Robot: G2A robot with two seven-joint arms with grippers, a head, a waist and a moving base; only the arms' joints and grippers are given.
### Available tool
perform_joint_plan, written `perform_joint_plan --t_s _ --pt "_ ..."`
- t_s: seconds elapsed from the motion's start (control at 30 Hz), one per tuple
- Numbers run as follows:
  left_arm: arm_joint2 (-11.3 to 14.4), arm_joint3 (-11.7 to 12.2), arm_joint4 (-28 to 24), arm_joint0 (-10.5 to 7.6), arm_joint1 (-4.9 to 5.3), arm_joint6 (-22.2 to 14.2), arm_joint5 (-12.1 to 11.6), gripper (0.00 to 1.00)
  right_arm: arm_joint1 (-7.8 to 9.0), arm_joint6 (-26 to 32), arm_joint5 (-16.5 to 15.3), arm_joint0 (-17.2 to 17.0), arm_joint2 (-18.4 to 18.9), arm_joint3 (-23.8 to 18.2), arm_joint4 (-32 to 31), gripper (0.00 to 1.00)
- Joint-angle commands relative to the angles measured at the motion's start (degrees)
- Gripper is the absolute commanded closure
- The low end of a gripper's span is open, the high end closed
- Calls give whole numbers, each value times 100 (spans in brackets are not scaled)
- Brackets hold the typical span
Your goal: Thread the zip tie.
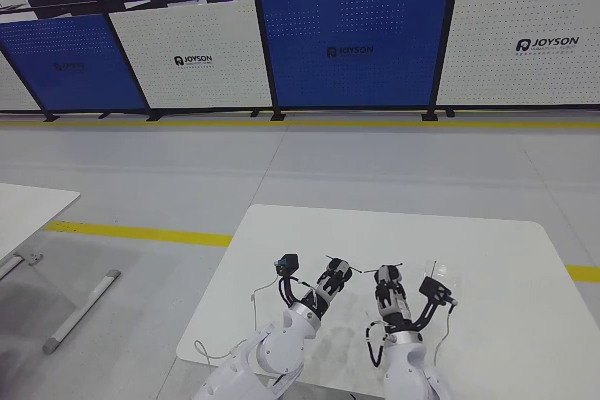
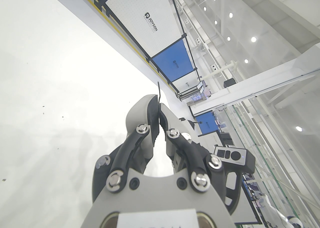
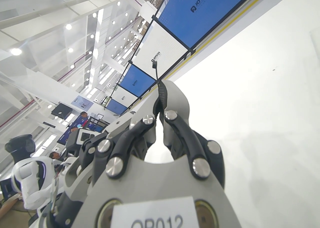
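Note:
Two thin black zip ties are held, one in each gripper. The pointed tail (image 2: 158, 89) of one sticks out past the fingertips of my left gripper (image 2: 159, 104), which is shut on it. The small square head (image 3: 154, 64) of the other stands on a short stretch of strap above my right gripper (image 3: 161, 89), also shut on its tie. In the top view, the left gripper (image 1: 337, 268) and right gripper (image 1: 385, 272) hover close together, side by side, above the near part of the white table (image 1: 480, 260). The straps between them are hard to make out there.
The white tabletop stretches away to the far and right sides of the grippers, bare but for a clear plastic bag just right of the right one. A second white table (image 1: 20, 215) stands off to the left across the floor. Blue and white panels (image 1: 350, 50) line the back of the room.

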Motion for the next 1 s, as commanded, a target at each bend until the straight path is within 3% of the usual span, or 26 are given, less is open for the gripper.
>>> perform_joint_plan --t_s 0.0,0.97 --pt "0 0 0 0 0 0 0 100 -4 5 -6 6 -6 8 -12 100" --pt "0 0 0 0 0 0 0 100 -66 297 94 83 -69 72 3 100"
